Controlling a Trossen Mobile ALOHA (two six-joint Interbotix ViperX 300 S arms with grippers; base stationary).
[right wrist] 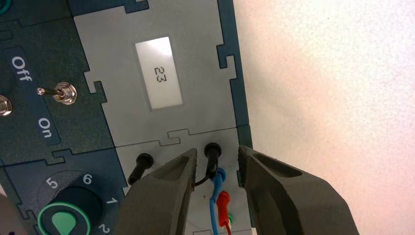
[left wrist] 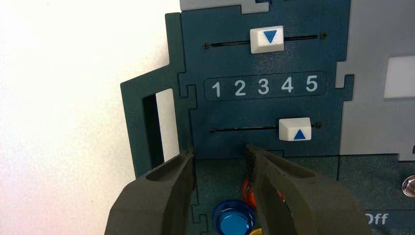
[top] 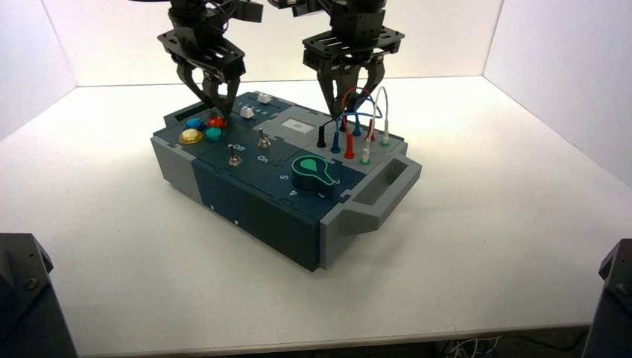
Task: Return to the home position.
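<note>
The dark blue and grey box (top: 246, 209) stands turned at the table's middle. My left gripper (top: 212, 104) hangs open just above the box's far left corner, over the coloured buttons. In the left wrist view its fingers (left wrist: 220, 152) stand apart over the blue button (left wrist: 235, 220), with the red button (left wrist: 248, 193) beside one finger. My right gripper (top: 344, 101) hangs open over the wires at the far right. In the right wrist view its open fingers (right wrist: 218, 152) straddle a black plug (right wrist: 212, 152) without touching it; blue and red plugs sit in front of it.
Two white sliders (left wrist: 266, 39) (left wrist: 295, 129) flank a scale numbered 1 to 5; the first sits at 3. A display (right wrist: 159, 73) reads 23. Two toggle switches (top: 262, 139) and a green knob (top: 313, 170) sit nearer the front. White walls enclose the table.
</note>
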